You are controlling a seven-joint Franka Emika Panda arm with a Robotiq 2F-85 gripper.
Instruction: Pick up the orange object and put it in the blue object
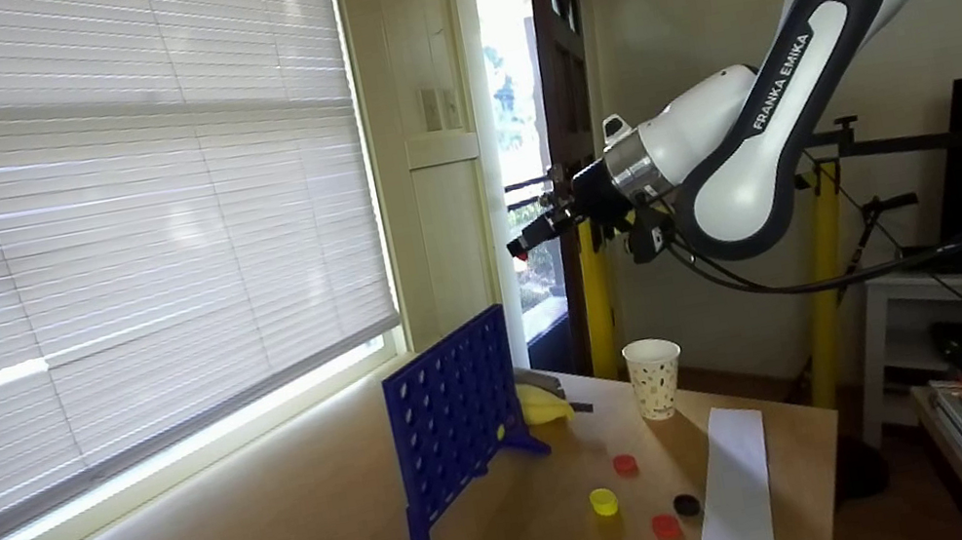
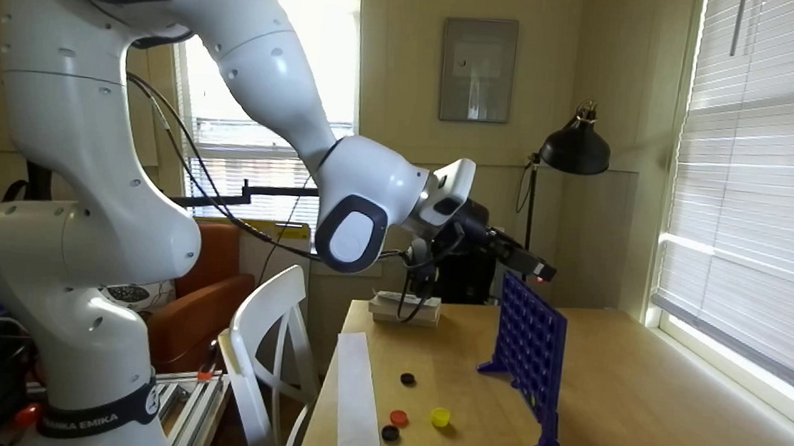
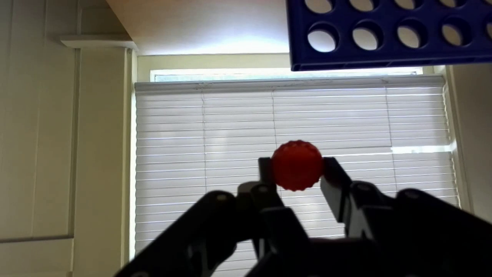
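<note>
Pincer (image 3: 298, 168) clamped on the orange-red token (image 3: 297, 164), in midair, seemingly apart from the blue grid (image 3: 390, 35).

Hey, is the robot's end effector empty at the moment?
No, the wrist view shows the end effector pinching a red token by its sides.

Daylight enters through white blinds (image 1: 107, 227); the doorway (image 1: 511, 57) is overexposed in an exterior view, where a soft shadow falls beside the paper cup (image 1: 656, 383). In the wrist view, glare whitens the tabletop (image 3: 223, 36) and the gripper (image 3: 298, 167) is backlit, dark, slightly blurred.
</note>
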